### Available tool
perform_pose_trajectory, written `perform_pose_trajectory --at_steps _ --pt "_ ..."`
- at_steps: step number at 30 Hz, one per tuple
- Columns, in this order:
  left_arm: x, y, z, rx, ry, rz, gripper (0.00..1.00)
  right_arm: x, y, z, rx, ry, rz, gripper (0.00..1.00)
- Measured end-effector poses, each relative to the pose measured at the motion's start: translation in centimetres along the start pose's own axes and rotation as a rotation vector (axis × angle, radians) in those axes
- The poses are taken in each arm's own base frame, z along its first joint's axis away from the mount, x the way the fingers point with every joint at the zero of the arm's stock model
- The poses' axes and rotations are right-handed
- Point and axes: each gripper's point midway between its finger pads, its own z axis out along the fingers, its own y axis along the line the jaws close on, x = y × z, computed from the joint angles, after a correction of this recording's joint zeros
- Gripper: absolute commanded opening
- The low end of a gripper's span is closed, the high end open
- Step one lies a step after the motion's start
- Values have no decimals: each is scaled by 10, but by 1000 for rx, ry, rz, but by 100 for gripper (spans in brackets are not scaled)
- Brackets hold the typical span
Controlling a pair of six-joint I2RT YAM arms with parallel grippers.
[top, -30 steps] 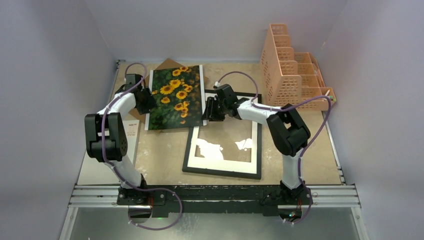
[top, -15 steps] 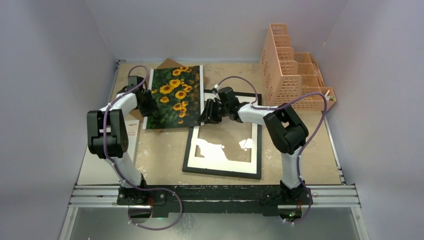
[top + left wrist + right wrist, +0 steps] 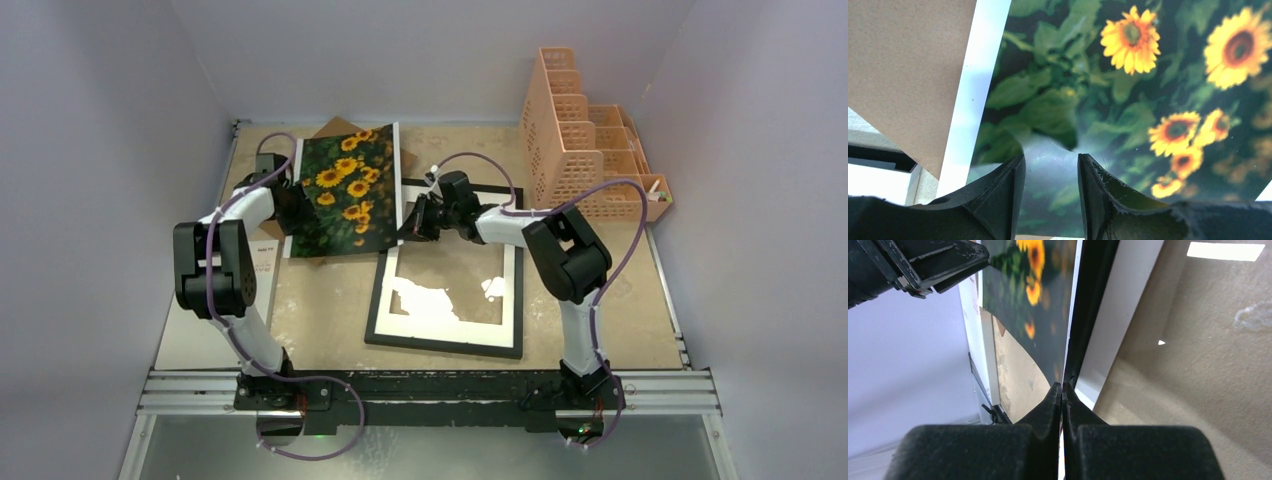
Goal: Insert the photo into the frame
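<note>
The photo, yellow sunflowers on dark green with a white border, lies at the back left of the table, its right edge raised. My right gripper is shut on that right edge; in the right wrist view the thin print runs straight into the closed fingertips of the gripper. My left gripper stands open over the photo's left part, and the print fills the gap between that gripper's jaws. The black frame lies flat in the middle, its top left corner beside the photo's edge.
A brown backing board sticks out from under the photo at the back. A peach mesh organizer stands at the back right. A white sheet lies near the left arm.
My right gripper has shut on the photo's right edge, and that edge has risen and shifted slightly left. The left gripper has barely moved.
</note>
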Motion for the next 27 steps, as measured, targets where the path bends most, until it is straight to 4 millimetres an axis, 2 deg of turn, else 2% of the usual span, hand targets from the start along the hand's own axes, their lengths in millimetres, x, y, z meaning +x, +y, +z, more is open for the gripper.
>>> perform_pose_trajectory --at_steps 4,6,9,13,15,17,20,27 --pt "-4 -2 -14 -2 -16 2 55 -7 11 -3 -24 -23 -14 0" --pt "-14 -6 -26 1 -50 5 59 -13 22 -9 -42 -44 -27 0" --pt "-36 -16 -50 16 -124 11 66 -30 51 -24 -95 -98 -64 0" --pt "-63 -31 -86 51 -236 11 70 -62 105 -54 -198 -194 -130 0" --pt "-73 -35 -103 59 -283 8 72 -79 130 -68 -243 -244 -164 0" --pt "-79 -39 -114 67 -306 0 73 -91 146 -79 -270 -282 -186 0" --pt "-80 -51 -122 125 -304 6 73 -104 157 -92 -287 -314 -199 0" --pt "-72 -72 -130 248 -265 13 73 -118 163 -109 -263 -349 -152 0"
